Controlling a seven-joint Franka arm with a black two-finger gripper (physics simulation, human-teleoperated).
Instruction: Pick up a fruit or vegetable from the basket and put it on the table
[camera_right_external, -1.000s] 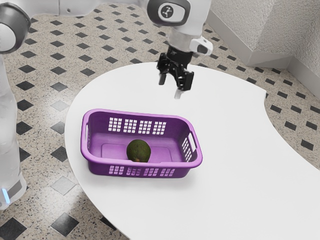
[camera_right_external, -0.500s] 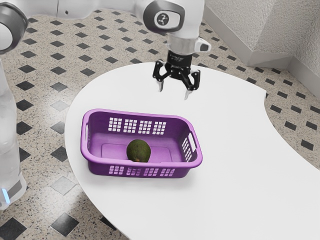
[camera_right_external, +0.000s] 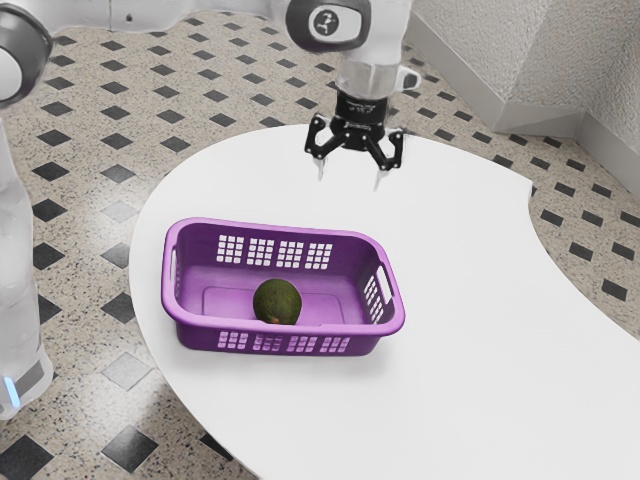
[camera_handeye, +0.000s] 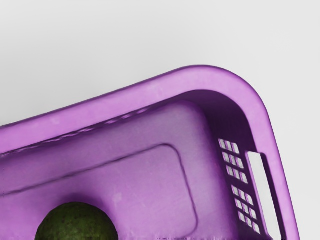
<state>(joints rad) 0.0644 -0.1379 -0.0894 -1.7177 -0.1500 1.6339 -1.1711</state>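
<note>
Item: 1 dk-grn fruit (camera_right_external: 277, 302), in purple basket (camera_right_external: 192, 333) on desk (camera_right_external: 490, 310). Fingers (camera_right_external: 379, 181): apart, empty. Step, prob.: approach. Centre over fruit, clear rim (camera_handeye: 125, 100), descend vert., straddle widest pt., close gently.

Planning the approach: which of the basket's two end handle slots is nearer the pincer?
The slot in the basket's end at the exterior view's right: the open pincer hangs nearer it than the other slot, at the exterior view's left.
</note>
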